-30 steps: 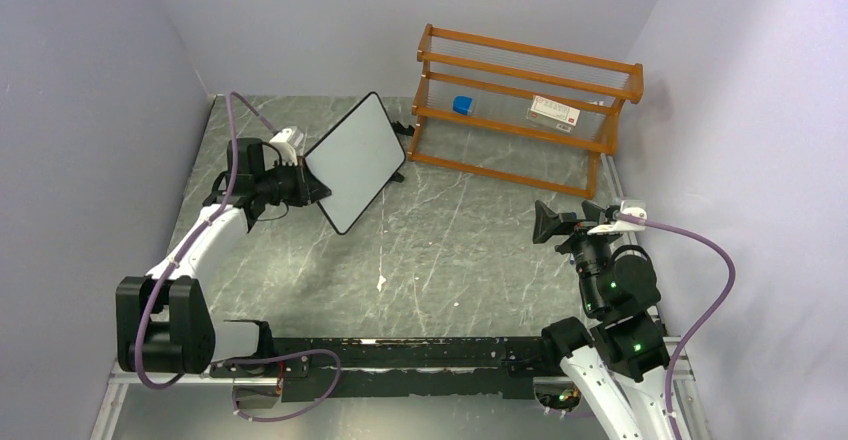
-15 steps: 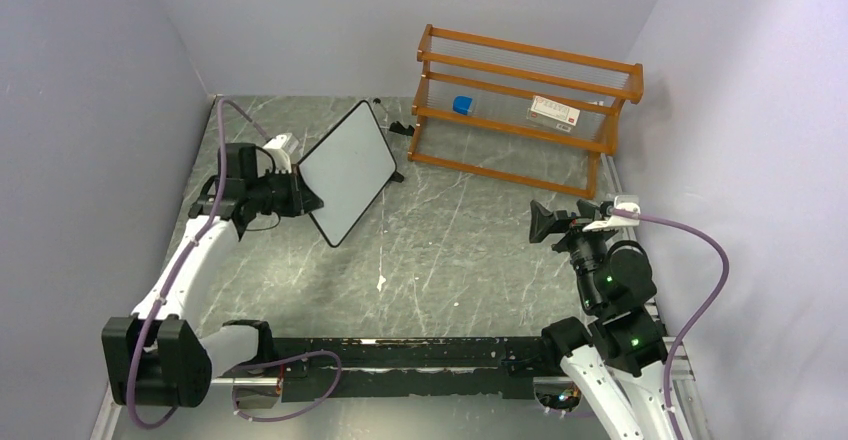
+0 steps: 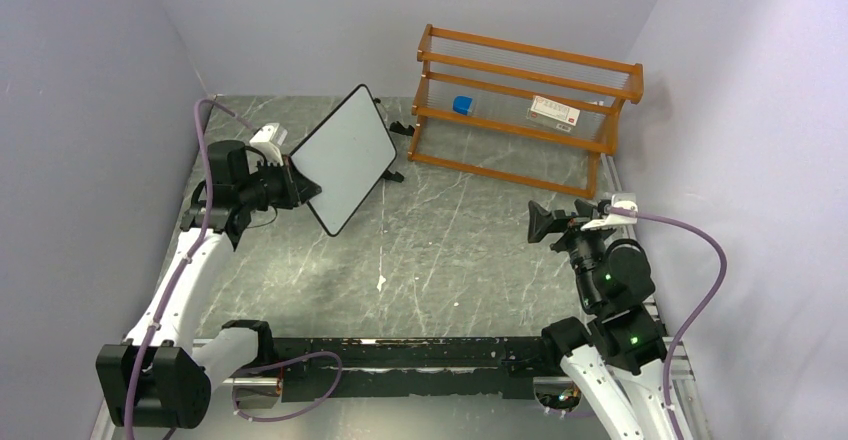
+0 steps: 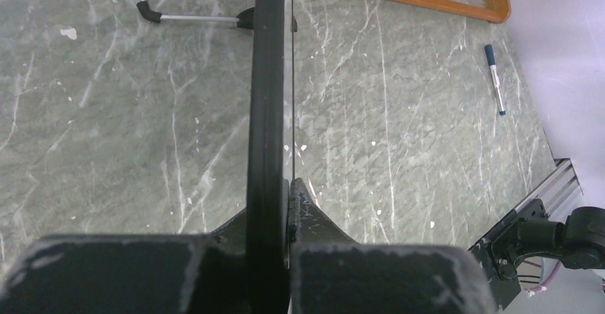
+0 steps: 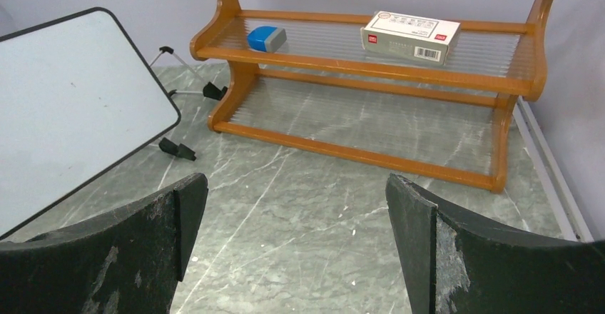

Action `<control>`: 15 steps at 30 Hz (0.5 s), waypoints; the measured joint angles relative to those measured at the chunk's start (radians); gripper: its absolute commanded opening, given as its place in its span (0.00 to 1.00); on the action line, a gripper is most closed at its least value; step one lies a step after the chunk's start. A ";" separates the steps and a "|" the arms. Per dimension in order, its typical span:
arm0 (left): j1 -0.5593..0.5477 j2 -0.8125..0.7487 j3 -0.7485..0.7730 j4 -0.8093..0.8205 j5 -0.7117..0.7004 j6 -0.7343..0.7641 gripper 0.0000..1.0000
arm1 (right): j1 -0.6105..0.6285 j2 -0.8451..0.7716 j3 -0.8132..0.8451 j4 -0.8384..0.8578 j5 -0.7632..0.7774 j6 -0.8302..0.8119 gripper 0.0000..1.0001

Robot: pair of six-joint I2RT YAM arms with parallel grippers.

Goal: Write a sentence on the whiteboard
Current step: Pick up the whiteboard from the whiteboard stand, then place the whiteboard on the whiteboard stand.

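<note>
Well, the whiteboard [image 3: 345,158] is in my left gripper [image 3: 303,184]. The jaws are pressed tight on its thin black frame at the lower left edge. From my left wrist I see that frame edge-on, running straight up between my fingers [image 4: 307,213]. The board stands tilted over the back left part of the marbled grey-green table [image 3: 450,250]. The face I can see is white, with only a few faint specks. Its wire stand [image 4: 192,18] with little black feet hangs behind and under it; I cannot tell whether the feet touch the table.

Just beside the board's far corner stands the left end of the orange wooden rack [image 3: 525,110], set against the back wall. On its glass-like shelf rest a small blue block [image 5: 266,38] to the left and a white box with a red label [image 5: 410,36] to the right, well apart.

A marker [image 4: 495,78] with a dark blue cap lies flat on the table in front of the rack's right end, near the side wall. I cannot pick it out from above.

My right gripper [image 3: 545,225] hangs over the right side of the table with its jaws spread wide and nothing between them. It points towards the board and the rack, with only bare table between it and the board.
</note>
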 measured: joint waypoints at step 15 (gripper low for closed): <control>-0.029 0.034 0.064 -0.067 0.168 0.074 0.05 | 0.000 0.087 0.016 0.000 -0.085 0.007 1.00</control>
